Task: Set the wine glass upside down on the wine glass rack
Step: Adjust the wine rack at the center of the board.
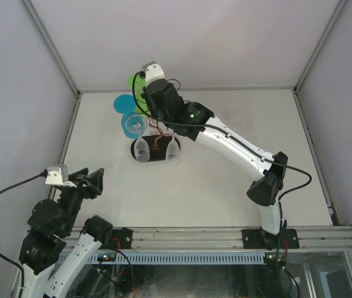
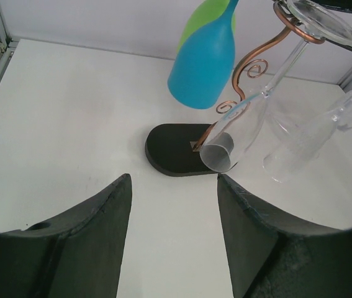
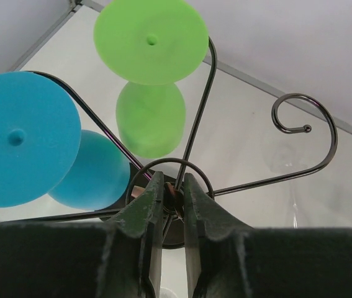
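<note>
**Top view.** The right gripper (image 1: 157,123) sits directly over the wine glass rack (image 1: 154,151), with its arm stretched far fwd. The left gripper (image 1: 92,178) is well apart from the rack, near its own base, fingers spread & holding nothing. So the R arm is by far the nearer.

Around the R tool we count 4 glasses, all hung bowl-down:
- 1 green glass (image 1: 135,82), beyond the tool
- 1 blue glass (image 1: 126,105), to its left
- 1 left clear glass (image 1: 141,150) and 1 right clear glass (image 1: 172,150), on its near side

**Left wrist view.** The fingers are wide apart w/ nothing between them. Straight ahead is the rack's black base (image 2: 176,152), w/ the coppery stem (image 2: 250,65) rising from it. Both clear glasses hang ahead-right, tilted, rims lowest. The blue bowl hangs beyond the base.

**Right wrist view.** We look steeply down. The fingers are drawn nearly together, leaving a thin slot, & the stem's coppery top shows in that slot. We can't tell whether they pinch it or just hover above it. No glass is in them. The green foot & bowl are ahead and the blue ones ahead-left. 1 empty scroll arm (image 3: 303,124) is ahead-right, w/ a faint clear glass below it.

**Our read.** The wine glass is already on the rack, upside down. Each glass's long axis runs roughly vertical, not parallel to the R tool's approach. We judge the coming move is a small shift of the rack to the right. Rack wires pass on either side of the fingers, so sideways motion could carry the rack along.
</note>
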{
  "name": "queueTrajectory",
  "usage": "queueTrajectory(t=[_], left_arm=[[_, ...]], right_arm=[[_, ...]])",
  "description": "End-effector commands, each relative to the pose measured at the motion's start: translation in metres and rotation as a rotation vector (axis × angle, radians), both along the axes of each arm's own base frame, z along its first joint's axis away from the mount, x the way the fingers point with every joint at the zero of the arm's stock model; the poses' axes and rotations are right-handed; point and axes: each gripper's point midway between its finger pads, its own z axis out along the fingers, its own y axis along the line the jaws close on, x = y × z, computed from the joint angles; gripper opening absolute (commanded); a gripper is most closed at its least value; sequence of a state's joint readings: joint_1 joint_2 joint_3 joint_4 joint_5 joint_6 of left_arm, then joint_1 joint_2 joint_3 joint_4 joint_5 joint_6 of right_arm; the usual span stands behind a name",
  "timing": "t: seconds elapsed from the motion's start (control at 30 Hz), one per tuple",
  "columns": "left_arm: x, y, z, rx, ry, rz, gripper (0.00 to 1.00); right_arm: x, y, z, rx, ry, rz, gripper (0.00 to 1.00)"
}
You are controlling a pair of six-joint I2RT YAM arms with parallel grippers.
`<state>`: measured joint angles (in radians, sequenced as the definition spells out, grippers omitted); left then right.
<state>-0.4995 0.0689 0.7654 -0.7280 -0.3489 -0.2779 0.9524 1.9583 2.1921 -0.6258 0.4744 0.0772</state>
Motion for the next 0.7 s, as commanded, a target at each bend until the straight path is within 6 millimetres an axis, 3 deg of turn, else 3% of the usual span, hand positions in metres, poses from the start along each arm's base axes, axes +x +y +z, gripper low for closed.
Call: queueTrajectory(t=[0.0, 0.67], left_arm=[[0.002, 0.002, 0.001, 0.001, -0.016, 0.014, 0.62], [0.003, 0.0, 0.001, 0.007, -0.01, 0.008, 0.62]], right_arm=[[0.004, -0.035, 0.052, 0.132, -0.078, -0.139, 0.0], [0.016, -0.077, 0.05, 0.166, -0.07, -0.368, 0.0]])
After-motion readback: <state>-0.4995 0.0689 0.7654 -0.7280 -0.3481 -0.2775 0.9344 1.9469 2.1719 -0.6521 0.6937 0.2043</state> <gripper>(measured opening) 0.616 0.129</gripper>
